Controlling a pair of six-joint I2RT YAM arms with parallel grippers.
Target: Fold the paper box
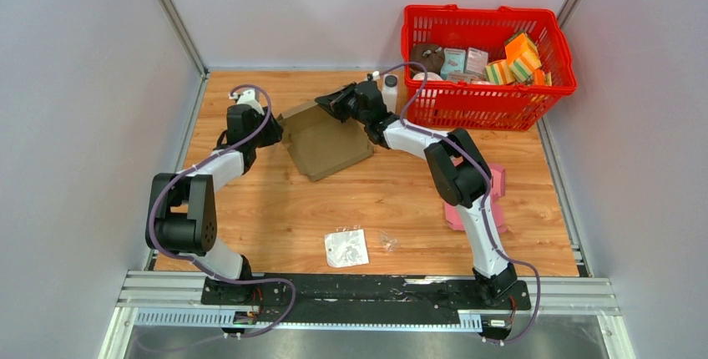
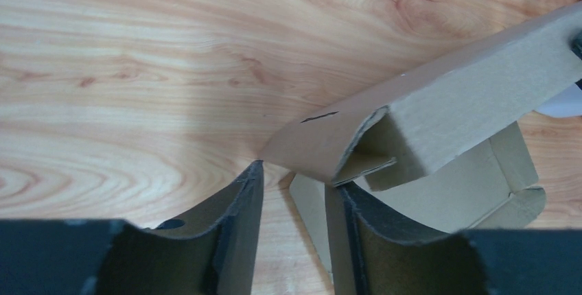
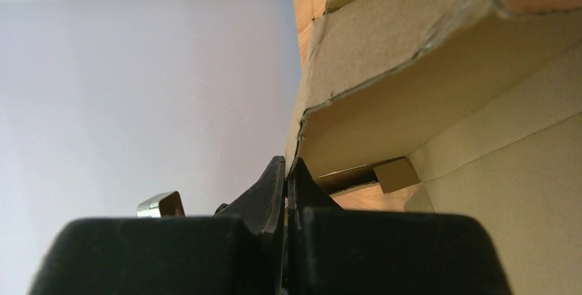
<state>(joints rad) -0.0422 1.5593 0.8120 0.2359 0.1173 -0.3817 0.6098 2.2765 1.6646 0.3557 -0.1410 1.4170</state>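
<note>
The paper box (image 1: 327, 140) lies half-formed toward the far left of the bench (image 1: 392, 200), between both arms. The right pincer (image 3: 286, 169) looks pressed together on a thin wall edge; the left pincer (image 2: 295, 184) is spread, a raised flap just ahead. A hard pull by the right could tear that edge or let it slip, dropping the wall. Only the left wrist view shows the flap's slit; overhead hides it
</note>
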